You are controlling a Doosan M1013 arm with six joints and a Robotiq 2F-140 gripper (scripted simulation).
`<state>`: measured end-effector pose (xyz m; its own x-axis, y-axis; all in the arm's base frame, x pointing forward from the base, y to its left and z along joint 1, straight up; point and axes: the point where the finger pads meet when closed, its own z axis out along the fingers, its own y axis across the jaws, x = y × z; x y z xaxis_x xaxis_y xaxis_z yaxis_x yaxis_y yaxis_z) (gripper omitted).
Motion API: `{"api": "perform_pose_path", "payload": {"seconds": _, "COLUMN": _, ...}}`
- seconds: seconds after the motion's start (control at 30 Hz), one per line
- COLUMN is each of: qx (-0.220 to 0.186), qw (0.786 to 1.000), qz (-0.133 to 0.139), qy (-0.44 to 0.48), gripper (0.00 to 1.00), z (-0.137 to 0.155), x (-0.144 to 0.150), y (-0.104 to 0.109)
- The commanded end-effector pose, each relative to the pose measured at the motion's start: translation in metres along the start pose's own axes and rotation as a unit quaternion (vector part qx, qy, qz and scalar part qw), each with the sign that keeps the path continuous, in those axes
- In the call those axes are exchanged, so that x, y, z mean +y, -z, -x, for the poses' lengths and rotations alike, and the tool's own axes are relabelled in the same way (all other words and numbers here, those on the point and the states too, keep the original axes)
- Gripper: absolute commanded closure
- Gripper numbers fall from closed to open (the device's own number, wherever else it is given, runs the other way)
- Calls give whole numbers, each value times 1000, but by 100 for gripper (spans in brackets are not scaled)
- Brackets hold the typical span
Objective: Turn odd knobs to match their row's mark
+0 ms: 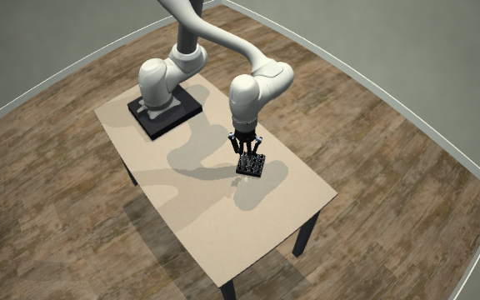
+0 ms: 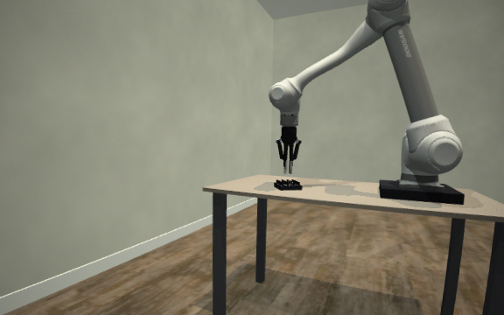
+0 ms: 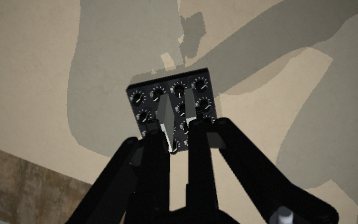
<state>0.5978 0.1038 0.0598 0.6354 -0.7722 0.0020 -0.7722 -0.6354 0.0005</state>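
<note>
The black knob box stands flat on the table, its small black knobs with white lines ringed by white marks. My gripper hangs straight down a short way above the box, clear of it. Its fingers are nearly shut with a narrow gap, and nothing is between them. In the wrist view the fingers and their links hide the near rows of knobs. Any knob names are too small to read, but the pointer lines of the uncovered knobs can be made out.
The beige table bears the arm's black base plate at its far end. The table's edge and the wooden floor show at the lower left of the wrist view.
</note>
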Motion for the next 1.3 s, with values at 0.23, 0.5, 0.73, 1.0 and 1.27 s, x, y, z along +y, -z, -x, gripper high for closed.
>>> {"api": "perform_pose_path", "payload": {"seconds": 0.23, "qx": 0, "qw": 984, "qz": 0, "qy": 177, "gripper": 88, "z": 0, "x": 0, "y": 3}}
{"api": "perform_pose_path", "payload": {"seconds": 0.5, "qx": 0, "qw": 957, "qz": 0, "qy": 291, "gripper": 88, "z": 0, "x": 0, "y": 4}}
{"api": "perform_pose_path", "payload": {"seconds": 0.73, "qx": 0, "qw": 899, "qz": 0, "qy": 437, "gripper": 88, "z": 0, "x": 0, "y": 6}}
{"api": "perform_pose_path", "payload": {"seconds": 1.0, "qx": 0, "qw": 821, "qz": -1, "qy": 571, "gripper": 88, "z": 0, "x": 0, "y": 9}}
{"api": "perform_pose_path", "payload": {"seconds": 1.27, "qx": 0, "qw": 735, "qz": -1, "qy": 678, "gripper": 88, "z": 0, "x": 0, "y": 10}}
